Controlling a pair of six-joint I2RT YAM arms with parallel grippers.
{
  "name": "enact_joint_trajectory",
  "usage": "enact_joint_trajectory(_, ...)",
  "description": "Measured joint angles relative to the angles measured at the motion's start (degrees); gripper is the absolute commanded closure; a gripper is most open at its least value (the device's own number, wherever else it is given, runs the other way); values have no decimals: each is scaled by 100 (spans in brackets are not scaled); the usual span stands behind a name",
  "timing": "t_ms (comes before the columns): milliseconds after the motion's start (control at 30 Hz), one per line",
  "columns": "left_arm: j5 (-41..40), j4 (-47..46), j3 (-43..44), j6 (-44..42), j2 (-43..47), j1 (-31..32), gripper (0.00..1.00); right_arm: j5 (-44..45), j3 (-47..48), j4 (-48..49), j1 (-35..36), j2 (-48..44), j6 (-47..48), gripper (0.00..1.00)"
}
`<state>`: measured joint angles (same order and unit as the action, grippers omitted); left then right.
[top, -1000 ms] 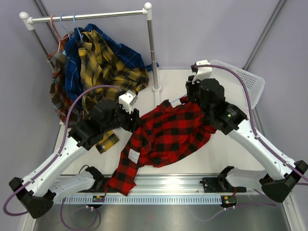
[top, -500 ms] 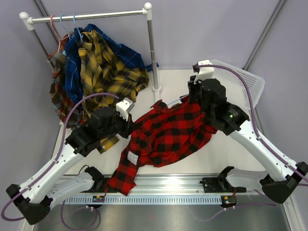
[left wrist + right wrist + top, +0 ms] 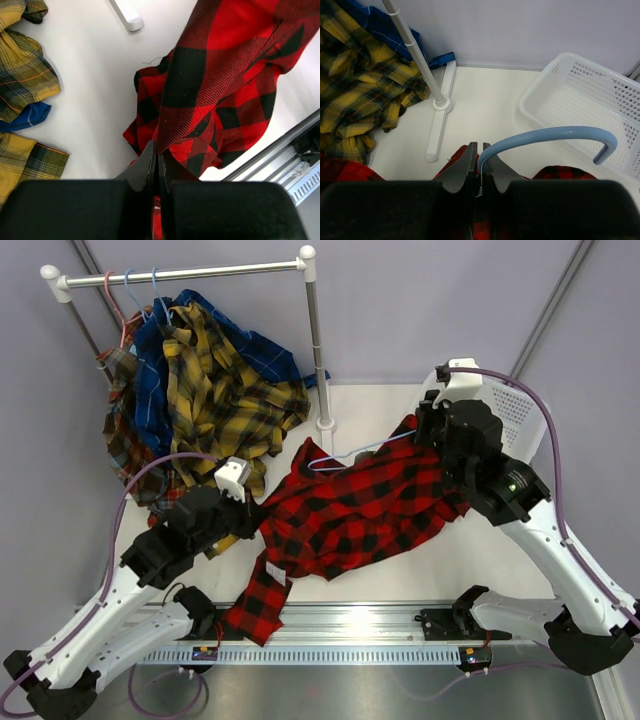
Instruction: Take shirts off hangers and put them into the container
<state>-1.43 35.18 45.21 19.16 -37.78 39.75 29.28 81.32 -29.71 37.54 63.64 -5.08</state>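
near the table's (image 3: 450, 565) front edge, the left pincer (image 3: 157, 150) is clamped on the red-and-black shirt (image 3: 350, 510), a grip plain only from its wrist camera. farther back, the right pincer (image 3: 480, 152) grips the blue hanger (image 3: 545, 134), which its wrist view and the top view both show; the shirt stretches between them. the white basket (image 3: 580, 95) sits at the far right corner.

Red-and-black check shirt (image 3: 360, 515), seemingly half off blue hanger (image 3: 365, 450), near white basket (image 3: 580, 95)

red-and-black shirt (image 3: 350, 515): 1
yellow-and-black shirt (image 3: 225, 390): 1
blue shirt (image 3: 150, 360): 1
brown-red plaid shirt (image 3: 120, 445): 1
shirts all together: 4
light blue hanger (image 3: 365, 450): 3
pink hanger (image 3: 110, 288): 1
hangers all together: 4
white basket (image 3: 520, 410): 1
metal rail (image 3: 190, 273): 1
robot arm (image 3: 110, 590): 2
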Motion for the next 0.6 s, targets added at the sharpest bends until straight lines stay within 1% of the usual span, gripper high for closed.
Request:
enact_joint_trajectory(200, 79, -39, 2, 87, -140, 0, 100, -192, 382, -175, -17, -199, -240, 100)
enact_joint_trajectory(300, 282, -59, 17, 46, -365, 0, 69, -531, 442, -142, -42, -319, -306, 100)
enact_joint_trajectory(333, 350, -26, 24, 17, -439, 0, 39, -645, 444, -133, -72, -358, -308, 100)
enact_joint_trajectory(367, 433, 46, 44, -26, -505, -2, 27, -734, 450, -122, -94, -387, -317, 100)
enact_joint_trajectory(400, 525, 142, 90, -61, -544, -4, 19, -859, 450, -92, -125, -411, -328, 100)
enact_joint_trajectory(467, 680, 293, 256, -162, -555, -7, 7, -1080, 437, 9, -140, -420, -337, 100)
enact_joint_trajectory(533, 841, 382, 595, -286, -509, -7, 2, -1292, 323, 157, -138, -428, -352, 100)
enact_joint_trajectory(600, 964, 393, 999, -398, -411, -7, 1, -1453, 90, 304, -129, -444, -358, 100)
